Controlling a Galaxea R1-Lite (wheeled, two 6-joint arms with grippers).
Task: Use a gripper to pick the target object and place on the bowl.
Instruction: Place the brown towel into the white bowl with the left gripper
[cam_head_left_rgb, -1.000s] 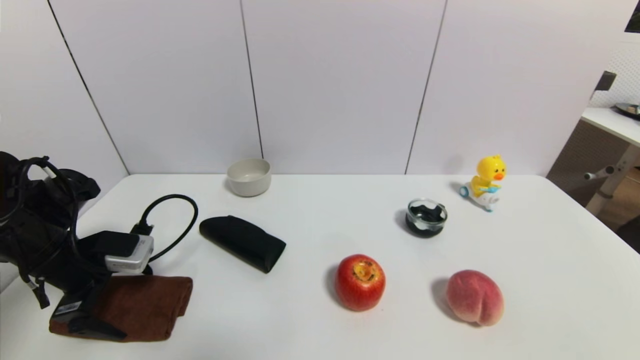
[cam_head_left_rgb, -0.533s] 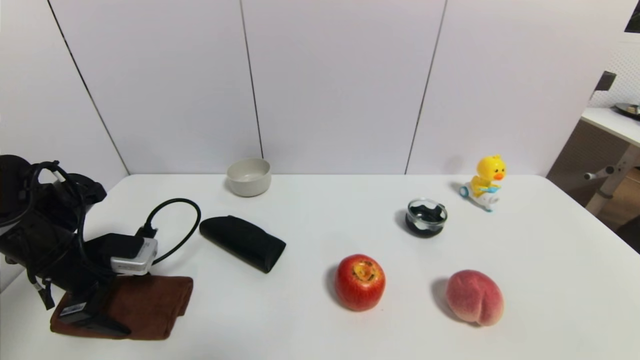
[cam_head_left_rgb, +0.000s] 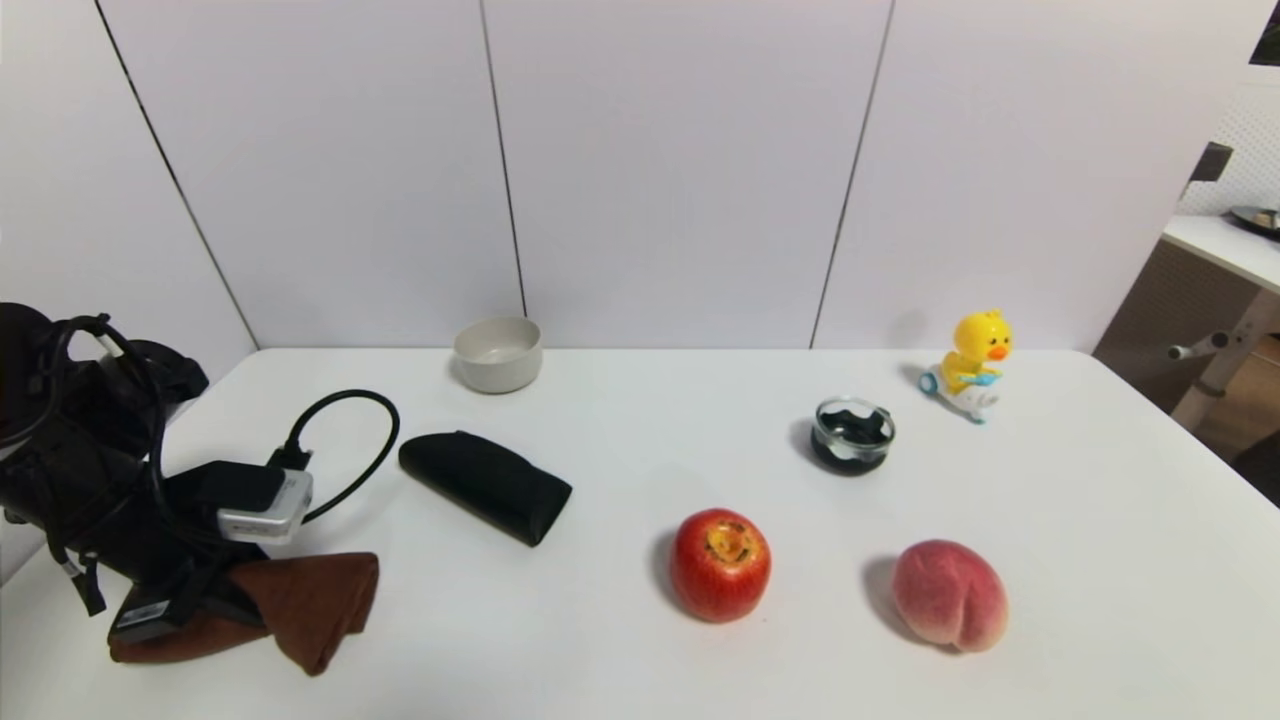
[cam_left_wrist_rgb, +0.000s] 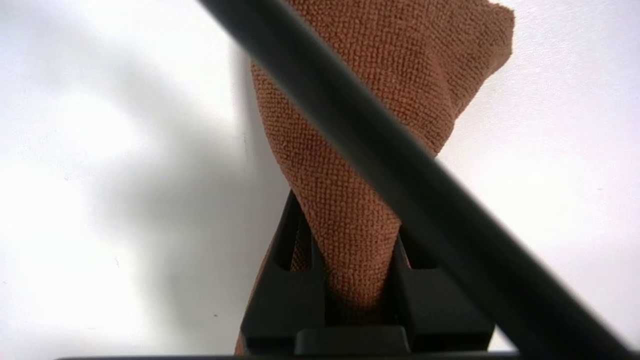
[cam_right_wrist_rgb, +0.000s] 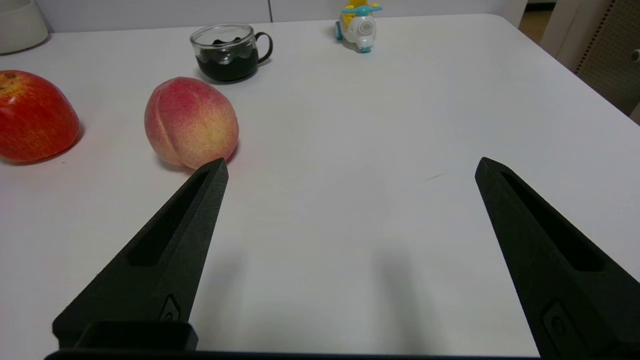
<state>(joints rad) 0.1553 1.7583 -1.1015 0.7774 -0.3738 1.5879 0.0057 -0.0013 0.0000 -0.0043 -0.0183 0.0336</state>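
The dark reddish-brown towel (cam_head_left_rgb: 310, 600) is at the table's front left, bunched, with one corner sticking out. My left gripper (cam_head_left_rgb: 215, 590) is shut on the towel. In the left wrist view the cloth (cam_left_wrist_rgb: 350, 150) is pinched between the black jaws of that gripper (cam_left_wrist_rgb: 350, 290), and a black cable crosses in front. The off-white bowl (cam_head_left_rgb: 498, 353) stands at the back left by the wall, far from the towel. My right gripper (cam_right_wrist_rgb: 350, 170) is open and empty, low over the table's right front. It is out of the head view.
A black folded case (cam_head_left_rgb: 485, 485) lies between towel and bowl. A red apple (cam_head_left_rgb: 720, 563) and a peach (cam_head_left_rgb: 948, 593) sit at front centre and right. A glass cup with dark contents (cam_head_left_rgb: 852, 433) and a yellow duck toy (cam_head_left_rgb: 972, 364) stand at the back right.
The left gripper has closed on the towel. The towel has gone from flat and folded to bunched, with a corner sticking out. The right arm has not moved.
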